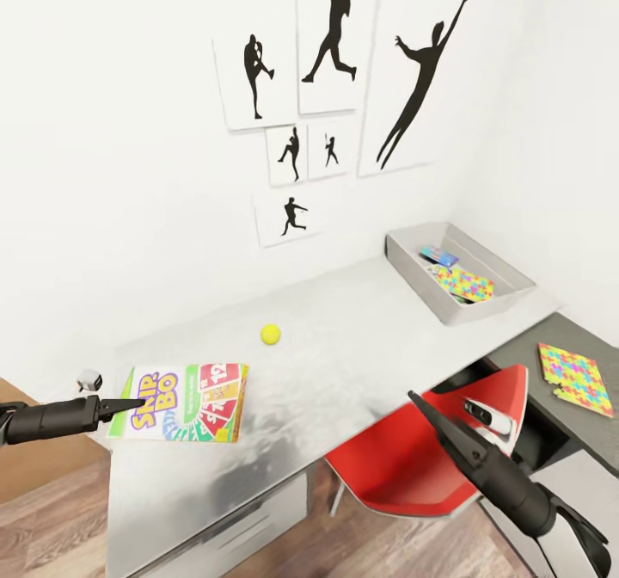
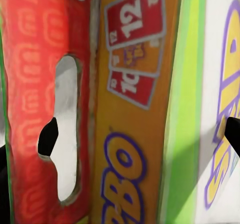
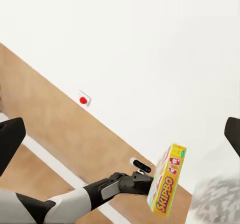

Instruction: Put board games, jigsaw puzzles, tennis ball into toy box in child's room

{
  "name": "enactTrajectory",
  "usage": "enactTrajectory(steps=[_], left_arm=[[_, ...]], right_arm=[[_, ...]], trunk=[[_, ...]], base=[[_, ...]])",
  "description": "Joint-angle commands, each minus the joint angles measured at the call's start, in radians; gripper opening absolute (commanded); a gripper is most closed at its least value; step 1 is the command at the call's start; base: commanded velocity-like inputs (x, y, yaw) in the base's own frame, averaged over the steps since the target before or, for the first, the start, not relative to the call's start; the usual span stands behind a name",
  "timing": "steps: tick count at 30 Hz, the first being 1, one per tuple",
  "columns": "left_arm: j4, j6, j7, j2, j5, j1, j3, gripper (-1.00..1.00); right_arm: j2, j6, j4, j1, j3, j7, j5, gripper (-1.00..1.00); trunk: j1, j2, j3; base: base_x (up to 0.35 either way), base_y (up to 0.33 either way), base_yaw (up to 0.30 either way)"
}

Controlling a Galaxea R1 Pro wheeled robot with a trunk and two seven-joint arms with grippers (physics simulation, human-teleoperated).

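Pale grey is the colour of the table (image 1: pixel 361 346) I am looking down on, set against a white wall with black silhouette posters (image 1: pixel 344 88) of ball players. My left gripper (image 1: pixel 129 406) reaches in from the left at the table's near left corner. Its two fingers sit on either side of the edge of the white, green and red SKIP-BO game box (image 1: pixel 185 402), closed on it; my right wrist view shows that box (image 3: pixel 167 186) standing on edge at the fingertips. The small yellow-green tennis ball (image 1: pixel 271 334) rests alone on the table, just beyond the box. Far to the right, against the wall, the grey toy box (image 1: pixel 507 281) holds one multicoloured jigsaw puzzle (image 1: pixel 462 283) and a blue game box (image 1: pixel 438 256). A second jigsaw puzzle (image 1: pixel 576 378) lies on the lower dark grey end of the table. A red chair (image 1: pixel 413 466) is pushed under the table's front edge. My right gripper (image 1: pixel 417 402) hangs above that chair, holding nothing, its fingers spread wide apart in its wrist view
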Motion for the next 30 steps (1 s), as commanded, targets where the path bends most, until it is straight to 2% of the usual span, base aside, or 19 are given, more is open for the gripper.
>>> enactTrajectory(steps=[1,6,11,30], left_arm=[[0.000,0.010,-0.004,0.001,0.000,0.000,0.000,-1.00],[-0.001,0.010,-0.004,0.003,0.000,0.000,0.000,-1.00],[-0.001,0.010,-0.004,0.003,-0.001,0.000,0.000,-1.00],[-0.001,0.010,-0.004,0.003,0.000,0.000,0.000,-1.00]], right_arm=[[-0.001,0.008,0.000,0.011,-0.008,0.013,-0.006,1.00],[0.001,0.009,0.000,0.033,-0.032,0.030,-0.006,1.00],[0.008,0.008,0.000,0.038,-0.032,0.031,-0.005,1.00],[0.002,0.007,0.000,0.039,-0.039,0.036,-0.004,1.00]], trunk=[[0.001,-0.002,0.000],[0.001,-0.002,0.007],[0.001,-0.002,0.014],[0.001,-0.002,0.041]], base=[[-0.001,0.000,-0.181],[0.000,0.000,-0.179],[0.000,0.000,-0.177],[0.000,0.000,-0.177]])
